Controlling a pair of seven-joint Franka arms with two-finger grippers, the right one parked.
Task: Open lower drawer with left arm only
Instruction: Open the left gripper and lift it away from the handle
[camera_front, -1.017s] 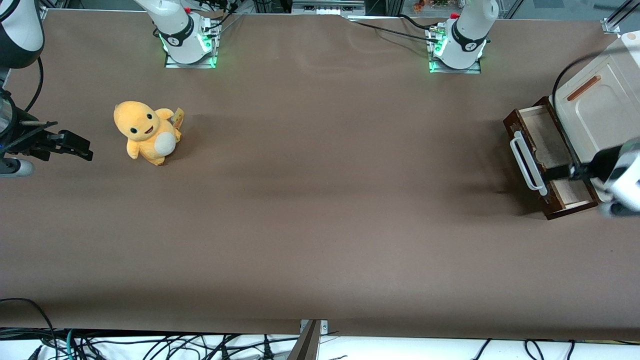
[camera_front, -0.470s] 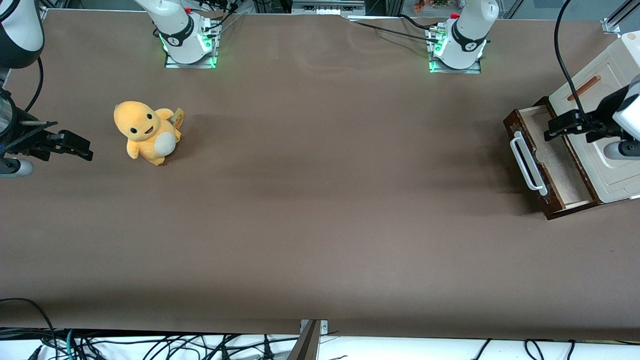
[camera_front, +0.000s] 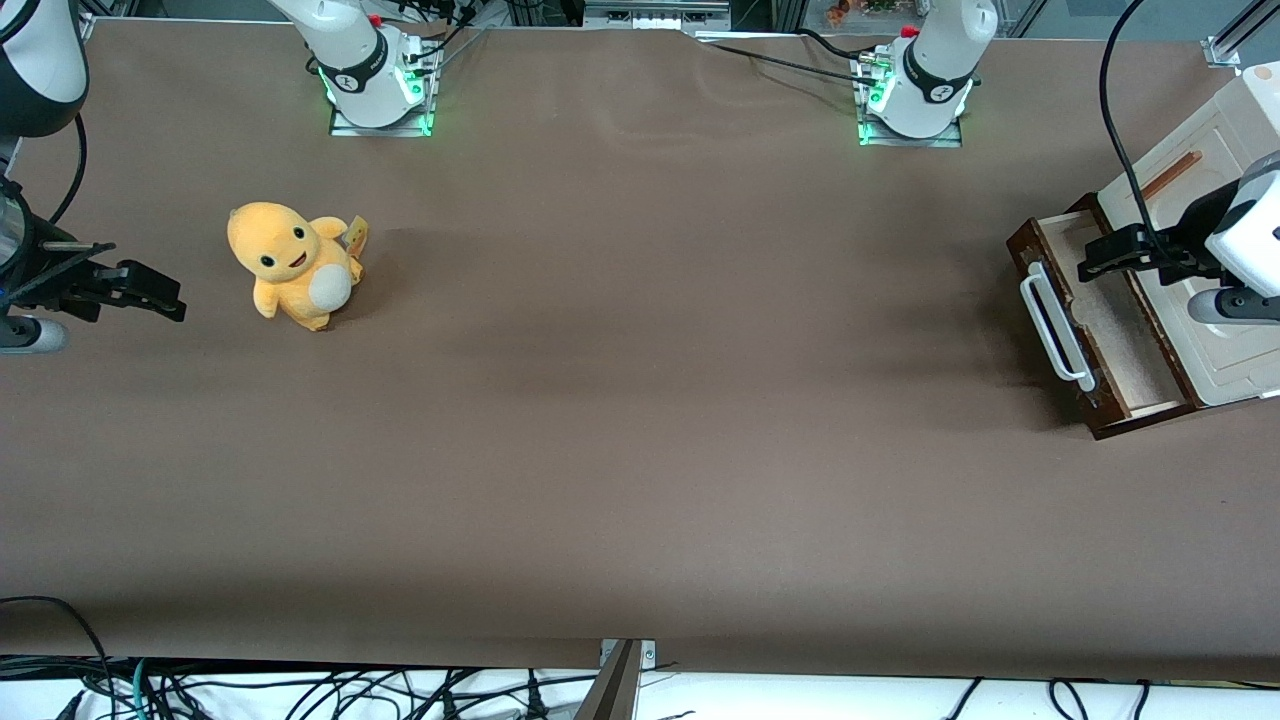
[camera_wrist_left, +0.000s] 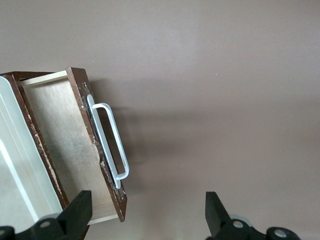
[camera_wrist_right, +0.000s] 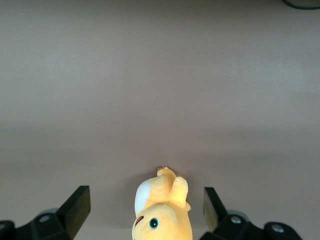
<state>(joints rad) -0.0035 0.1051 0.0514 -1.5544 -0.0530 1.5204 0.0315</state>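
Brown table (camera_front: 640, 400) spans the whole front view, bare mat over most of it.

Cream cabinet (camera_front: 1215, 300) sits at my working end of the table. Its upper panel (camera_front: 1195, 200) is cream with a small brown handle (camera_front: 1168, 176).

Lower drawer (camera_front: 1100, 325) is pulled out of the cabinet, toward the parked arm's end. Dark brown front, pale beige inside fully exposed, nothing visible in it. Wrist view shows the same: drawer (camera_wrist_left: 75, 145) open, wood floor visible, worn edges on the brown frame.

White bar handle (camera_front: 1055, 325) runs along the drawer front, both ends fixed to it. In the wrist view the handle (camera_wrist_left: 110, 145) is clear of my fingers, no contact.

My left arm (camera_front: 1245, 235) comes in over the cabinet, black cable (camera_front: 1115, 120) looping up from it and out of frame.

My gripper (camera_front: 1095, 262) hangs above the drawer's open interior, at the end of the drawer farther from the front camera, near the handle but not touching it. Raised off the drawer, not inside it.

Fingers (camera_wrist_left: 80, 210) are spread wide, holding nothing; the wrist view shows bare table and the drawer corner between the two tips.

Yellow plush toy (camera_front: 292, 263) stands well apart, toward the parked arm's end of the table.
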